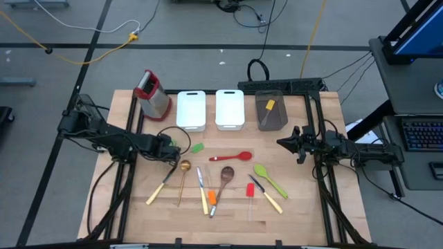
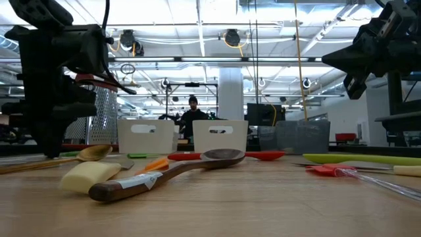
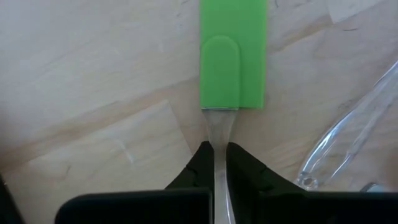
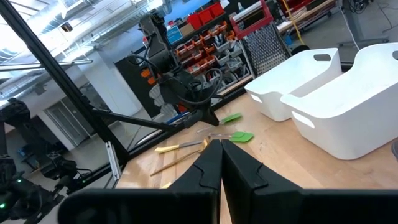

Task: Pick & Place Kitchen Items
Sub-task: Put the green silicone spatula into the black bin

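**Left claw pinching the green spatula**

The desk [image 1: 291,214] is carrying the scattered utensils. The left claw [image 3: 215,163] is clamping narrowly on the green spatula [image 3: 232,53]'s clear handle, low on the desk, likely for lifting; the right claw [image 4: 221,163] is waiting closed

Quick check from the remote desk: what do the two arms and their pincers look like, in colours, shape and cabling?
Both arms are black and jointed, with black cables along them. The left pincer has two dark, flat-sided fingers that taper to narrow tips. The right pincer has fingers of the same kind. No markings show.
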Motion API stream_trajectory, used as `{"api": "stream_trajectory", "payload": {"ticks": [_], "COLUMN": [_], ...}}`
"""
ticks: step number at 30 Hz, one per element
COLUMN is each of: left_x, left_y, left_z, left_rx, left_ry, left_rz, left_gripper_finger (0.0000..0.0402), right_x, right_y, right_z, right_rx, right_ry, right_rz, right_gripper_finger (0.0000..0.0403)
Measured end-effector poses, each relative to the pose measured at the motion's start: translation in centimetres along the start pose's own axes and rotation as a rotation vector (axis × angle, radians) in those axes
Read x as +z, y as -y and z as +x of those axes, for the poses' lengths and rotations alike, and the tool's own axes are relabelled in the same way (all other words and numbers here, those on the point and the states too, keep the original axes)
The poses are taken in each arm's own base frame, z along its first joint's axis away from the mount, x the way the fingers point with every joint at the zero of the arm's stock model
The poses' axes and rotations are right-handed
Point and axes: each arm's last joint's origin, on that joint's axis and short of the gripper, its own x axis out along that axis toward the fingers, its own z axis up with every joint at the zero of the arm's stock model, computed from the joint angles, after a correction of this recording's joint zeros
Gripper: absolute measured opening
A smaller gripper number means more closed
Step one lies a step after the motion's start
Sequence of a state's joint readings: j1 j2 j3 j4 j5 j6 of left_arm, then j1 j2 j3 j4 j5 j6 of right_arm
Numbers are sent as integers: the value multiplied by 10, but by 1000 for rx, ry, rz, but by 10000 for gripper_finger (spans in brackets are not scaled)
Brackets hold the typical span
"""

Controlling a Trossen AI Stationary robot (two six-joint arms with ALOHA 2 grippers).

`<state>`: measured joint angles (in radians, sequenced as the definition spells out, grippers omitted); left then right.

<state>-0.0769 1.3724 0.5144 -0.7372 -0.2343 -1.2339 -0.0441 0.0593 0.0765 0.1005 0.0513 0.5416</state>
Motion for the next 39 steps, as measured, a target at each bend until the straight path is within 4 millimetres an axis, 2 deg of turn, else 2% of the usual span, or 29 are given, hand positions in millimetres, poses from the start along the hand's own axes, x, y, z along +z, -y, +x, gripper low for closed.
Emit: {"api": "stream_trajectory", "payload": {"ticks": [39], "left_x": [-5], "left_y": [-5], "left_z": [-6], "left_rx": [-3], "left_ry": [70], "left_rz": [52], "left_gripper_finger": [4], "right_x": [0], "right_y": [0], "right_z": [0], "right_rx": [-3], "right_ry": [2], "right_rz": [15], "right_gripper_finger": [0]}}
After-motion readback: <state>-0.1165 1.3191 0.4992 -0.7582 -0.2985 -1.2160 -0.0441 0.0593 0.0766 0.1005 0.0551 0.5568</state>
